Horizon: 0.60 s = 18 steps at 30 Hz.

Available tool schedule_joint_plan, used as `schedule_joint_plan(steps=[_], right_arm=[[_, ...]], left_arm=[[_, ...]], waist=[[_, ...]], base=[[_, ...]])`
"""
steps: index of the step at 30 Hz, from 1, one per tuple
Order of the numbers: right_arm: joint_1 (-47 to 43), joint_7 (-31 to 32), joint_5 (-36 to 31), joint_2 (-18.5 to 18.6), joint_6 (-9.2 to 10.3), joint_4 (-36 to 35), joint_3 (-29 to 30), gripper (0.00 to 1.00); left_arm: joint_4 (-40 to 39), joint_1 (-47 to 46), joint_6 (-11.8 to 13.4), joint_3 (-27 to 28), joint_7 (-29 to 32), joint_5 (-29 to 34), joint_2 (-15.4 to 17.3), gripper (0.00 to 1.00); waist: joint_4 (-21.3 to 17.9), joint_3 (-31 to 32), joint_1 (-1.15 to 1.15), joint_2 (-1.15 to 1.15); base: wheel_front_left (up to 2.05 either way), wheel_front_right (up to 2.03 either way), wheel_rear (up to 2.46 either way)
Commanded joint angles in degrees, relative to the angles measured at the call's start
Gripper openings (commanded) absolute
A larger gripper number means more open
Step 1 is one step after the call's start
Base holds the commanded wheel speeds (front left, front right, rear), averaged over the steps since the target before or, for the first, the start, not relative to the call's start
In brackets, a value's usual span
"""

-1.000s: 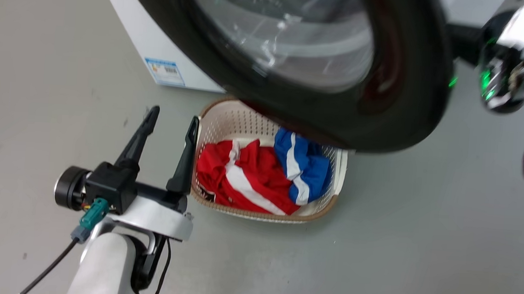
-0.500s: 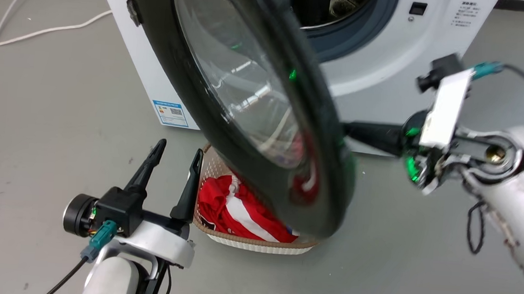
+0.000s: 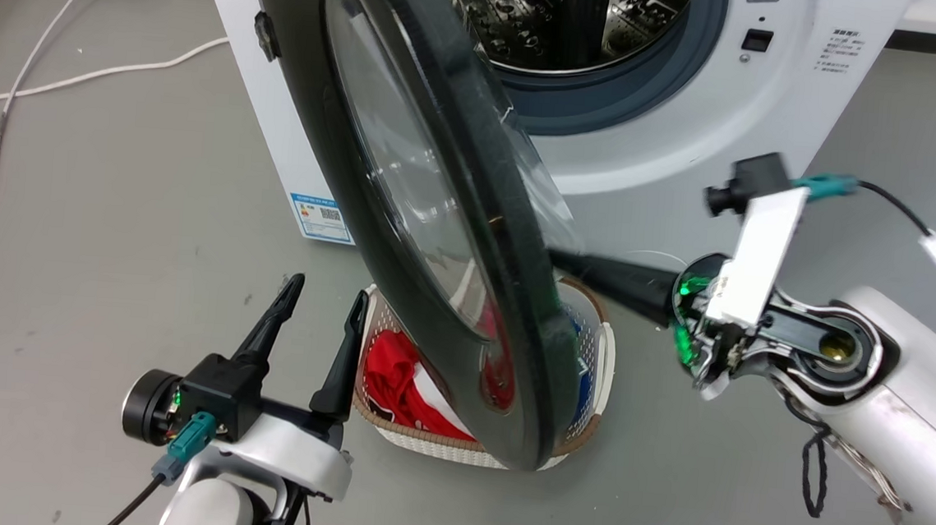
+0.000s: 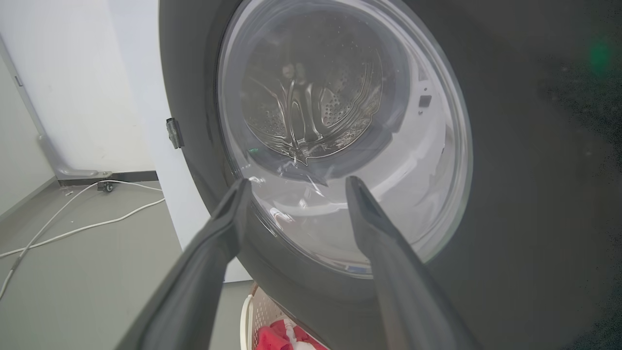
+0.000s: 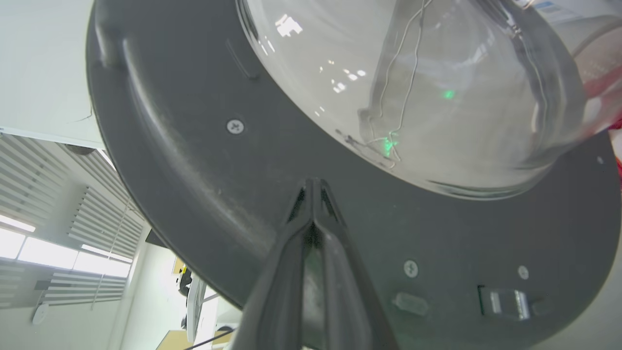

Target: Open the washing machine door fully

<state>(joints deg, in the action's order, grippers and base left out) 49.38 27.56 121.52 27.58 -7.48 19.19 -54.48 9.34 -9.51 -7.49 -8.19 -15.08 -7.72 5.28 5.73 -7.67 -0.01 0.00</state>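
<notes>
The glossy black round washing machine door [image 3: 453, 237], bulging with clear glass, is swung out from the white boxy washing machine [image 3: 674, 145]. The closed right end effector [image 5: 315, 184] is set tip-first against its matte grey inner face, below the glass; the open left end effector [image 3: 328, 288] is held near its outer face

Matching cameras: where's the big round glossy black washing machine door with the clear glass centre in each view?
Head view: the washing machine door centre, nearly edge-on, slanting from top left down over the white perforated basket.
Left wrist view: its black outer face, across most of the picture.
Right wrist view: its grey inner face, upper and middle.
Shared landmark: its bulging clear glass bowl.
</notes>
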Motion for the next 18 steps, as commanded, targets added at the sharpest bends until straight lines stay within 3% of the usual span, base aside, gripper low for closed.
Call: schedule_joint_plan(steps=[1,9,18], right_arm=[[-1.6,-3.1,-0.7,0.9,-0.02,-0.6,0.9,0.0],[-9.6,-23.5,-2.2,3.6,-0.02,-4.0,9.0,0.0],[-23.1,-41.0,-7.4,10.2,-0.02,-9.2,16.7,0.0]], left_arm=[[0.2,0.9,0.0,0.1,-0.1,-0.1,0.1,1.0],[0.7,1.2,0.0,0.5,-0.1,-0.4,1.0,1.0],[1.1,2.5,0.0,2.6,-0.1,-0.4,1.8,1.0]], waist=[[-0.1,0.4,0.01,0.0],[-1.7,1.6,0.01,0.0],[-3.6,3.2,0.01,0.0]], base=[[0.0,0.0,0.0],[0.0,0.0,0.0],[0.0,0.0,0.0]])
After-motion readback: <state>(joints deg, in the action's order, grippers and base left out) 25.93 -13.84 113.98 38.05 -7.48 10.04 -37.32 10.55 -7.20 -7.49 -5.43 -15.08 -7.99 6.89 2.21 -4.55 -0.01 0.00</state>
